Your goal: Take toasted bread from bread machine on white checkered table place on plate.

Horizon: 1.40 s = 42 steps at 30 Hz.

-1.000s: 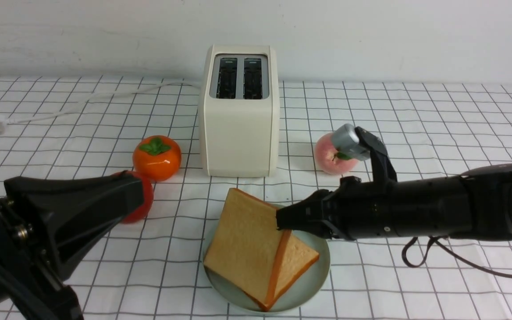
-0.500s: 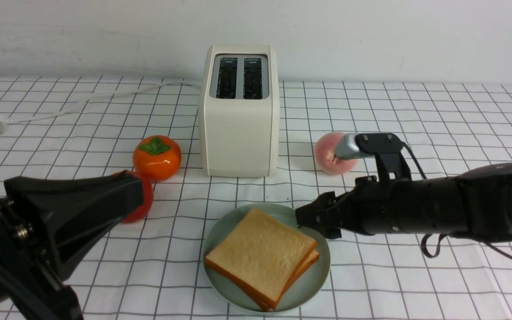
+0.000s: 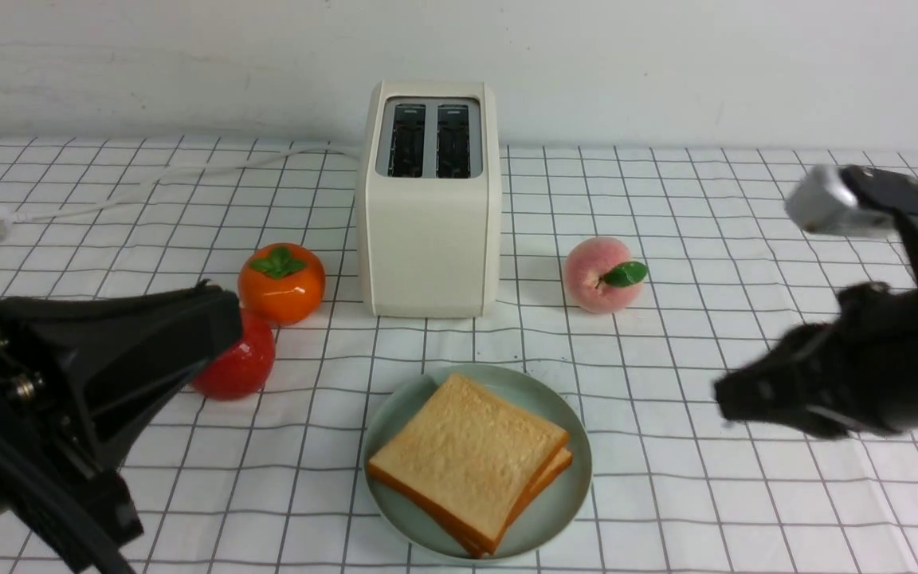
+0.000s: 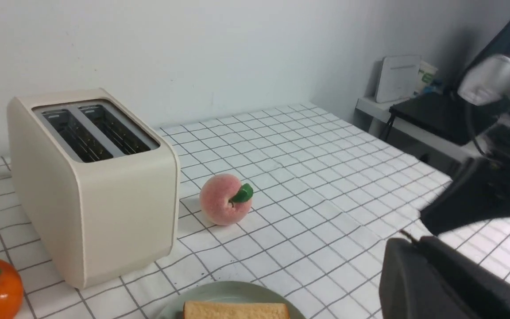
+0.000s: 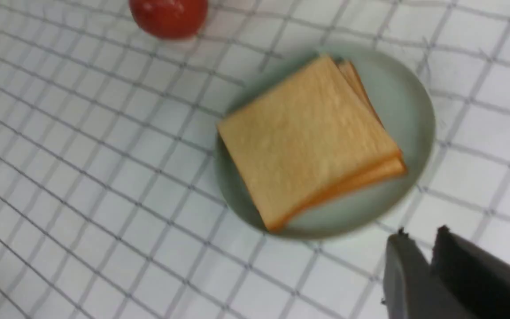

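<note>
Two toast slices (image 3: 471,458) stacked on plate (image 3: 559,518)

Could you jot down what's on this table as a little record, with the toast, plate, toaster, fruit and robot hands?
toast: two slices, stacked askew on the plate
plate: pale green, in front of the toaster
toaster: cream, both slots empty
fruit: persimmon, red fruit, peach
robot hands: neither holds toast

The black metal left gripper (image 4: 419,239) is shut, its bulky dark arm (image 3: 108,383) angled inward. The black, silver-topped right gripper (image 3: 734,399) points inward, its outline blurred.
</note>
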{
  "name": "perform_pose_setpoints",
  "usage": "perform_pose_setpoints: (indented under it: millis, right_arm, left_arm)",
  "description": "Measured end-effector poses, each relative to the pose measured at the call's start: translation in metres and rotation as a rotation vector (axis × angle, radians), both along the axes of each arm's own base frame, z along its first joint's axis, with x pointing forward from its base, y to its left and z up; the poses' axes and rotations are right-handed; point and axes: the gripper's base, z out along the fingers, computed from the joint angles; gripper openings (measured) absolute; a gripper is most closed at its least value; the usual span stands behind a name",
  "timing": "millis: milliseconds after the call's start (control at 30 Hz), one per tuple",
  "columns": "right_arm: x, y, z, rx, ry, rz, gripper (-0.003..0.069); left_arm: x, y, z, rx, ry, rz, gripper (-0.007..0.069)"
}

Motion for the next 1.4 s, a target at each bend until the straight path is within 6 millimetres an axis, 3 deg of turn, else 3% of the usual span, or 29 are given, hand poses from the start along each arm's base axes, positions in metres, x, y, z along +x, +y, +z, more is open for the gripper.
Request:
perform_pose_setpoints:
  millis: [67, 167, 300, 500, 700, 933, 1400]
  right_arm:
    - [-0.030, -0.017, 0.012, -0.117, 0.032, -0.046, -0.0016]
    - [-0.053, -0.033, 0.022, -0.209, 0.014, -0.094, -0.0018]
    - [-0.104, -0.060, 0.039, -0.333, -0.028, -0.182, -0.0013]
    - [-0.167, -0.079, 0.054, -0.288, -0.178, -0.259, -0.0010]
    - [-0.220, -0.092, 0.058, -0.175, -0.351, -0.328, -0.0008]
    - [-0.238, -0.095, 0.054, -0.094, -0.479, -0.350, -0.0007]
    - [-0.228, -0.092, 0.033, -0.117, -0.405, -0.337, -0.0001]
  left_arm:
    - [-0.001, 0.001, 0.002, -0.043, 0.013, 0.009, 0.0005]
    - [-0.005, 0.004, 0.004, -0.058, -0.003, 0.021, 0.0005]
    - [-0.024, 0.019, -0.001, -0.106, -0.070, 0.081, 0.0005]
    - [-0.055, 0.038, -0.030, -0.156, -0.148, 0.120, 0.0005]
    - [-0.063, 0.041, -0.065, -0.149, -0.135, 0.120, 0.0005]
    - [-0.059, 0.040, -0.091, -0.112, -0.065, 0.123, 0.0013]
    - [-0.058, 0.039, -0.105, -0.095, -0.031, 0.124, 0.0022]
